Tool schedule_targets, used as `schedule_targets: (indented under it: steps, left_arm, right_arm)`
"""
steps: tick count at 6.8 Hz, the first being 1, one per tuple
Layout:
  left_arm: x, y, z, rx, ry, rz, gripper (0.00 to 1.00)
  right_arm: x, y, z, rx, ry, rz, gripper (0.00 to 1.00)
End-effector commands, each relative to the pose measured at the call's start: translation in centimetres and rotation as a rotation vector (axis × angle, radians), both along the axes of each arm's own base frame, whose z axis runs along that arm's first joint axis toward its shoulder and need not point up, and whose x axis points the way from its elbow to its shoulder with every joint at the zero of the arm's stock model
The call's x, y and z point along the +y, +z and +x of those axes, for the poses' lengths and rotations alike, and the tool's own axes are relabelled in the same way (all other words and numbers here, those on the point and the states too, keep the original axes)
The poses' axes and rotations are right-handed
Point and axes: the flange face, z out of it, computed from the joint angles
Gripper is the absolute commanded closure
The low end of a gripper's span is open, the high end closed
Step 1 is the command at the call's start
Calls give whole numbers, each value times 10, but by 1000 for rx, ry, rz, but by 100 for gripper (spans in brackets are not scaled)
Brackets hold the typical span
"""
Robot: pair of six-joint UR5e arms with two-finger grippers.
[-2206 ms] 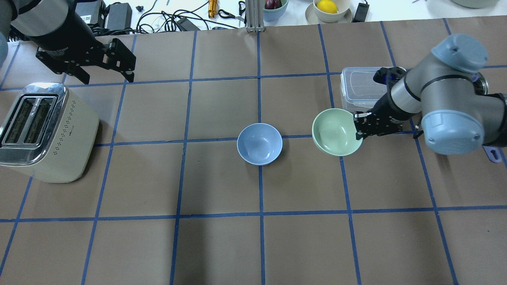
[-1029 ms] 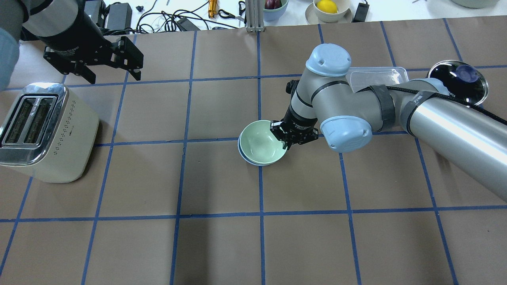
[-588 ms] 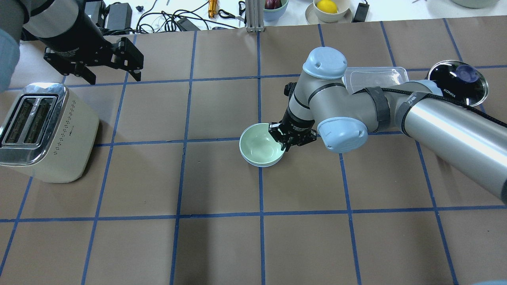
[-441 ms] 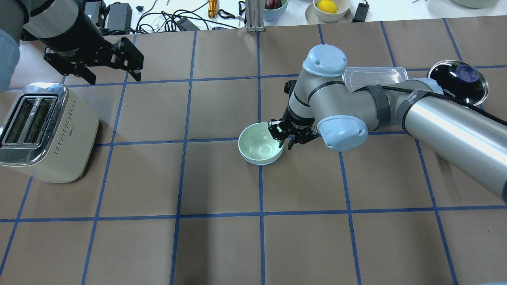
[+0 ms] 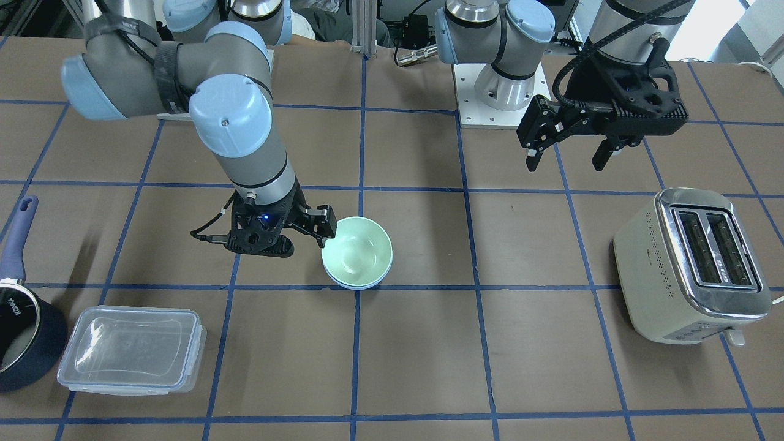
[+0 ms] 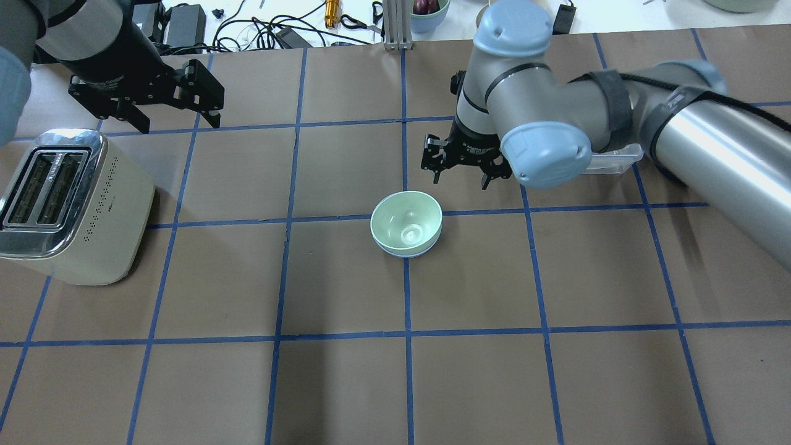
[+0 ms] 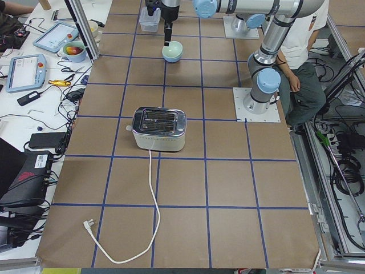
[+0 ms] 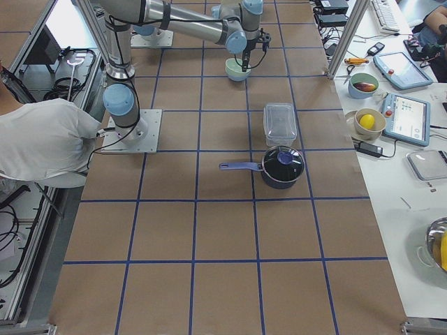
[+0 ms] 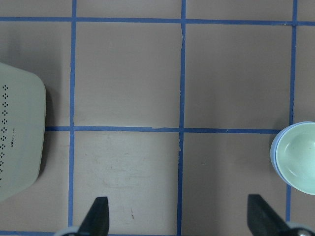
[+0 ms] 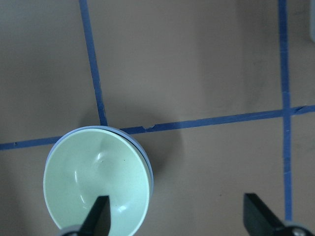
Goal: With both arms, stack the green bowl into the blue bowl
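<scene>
The green bowl sits nested inside the blue bowl near the table's middle; only the blue bowl's rim shows beneath it. Both show in the front view, the green bowl above the blue rim. My right gripper is open and empty, raised just behind and to the right of the stack. In the right wrist view the green bowl lies under the left fingertip. My left gripper is open and empty, far left, behind the toaster.
A cream toaster stands at the left edge. A clear lidded container and a dark navy saucepan stand on the robot's right side, partly under the right arm. Cables and bowls of fruit lie past the far edge.
My right gripper carried the green bowl left, set it into the blue bowl, opened, and drew back and up. The left gripper shifted slightly right, still open.
</scene>
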Motion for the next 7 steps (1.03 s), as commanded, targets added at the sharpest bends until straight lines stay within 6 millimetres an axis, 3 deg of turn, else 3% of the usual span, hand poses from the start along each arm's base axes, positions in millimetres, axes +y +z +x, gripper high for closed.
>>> schedule_targets:
  steps: [1, 3, 5, 6, 7]
  left_arm:
    - [0, 0, 0, 0, 0, 0, 0]
    - [0, -1, 0, 3, 0, 1, 0]
    - [0, 0, 0, 5, 1, -2, 0]
    - [-1, 0, 0, 5, 1, -1, 0]
    - [-1, 0, 0, 5, 1, -1, 0]
  right_arm:
    - [2, 105, -15, 60, 42, 38, 0]
    - [28, 145, -31, 82, 180, 10, 0]
    - [42, 169, -94, 73, 77, -21, 0]
    - [38, 170, -115, 69, 50, -22, 0]
    - [51, 170, -116, 70, 56, -23, 4]
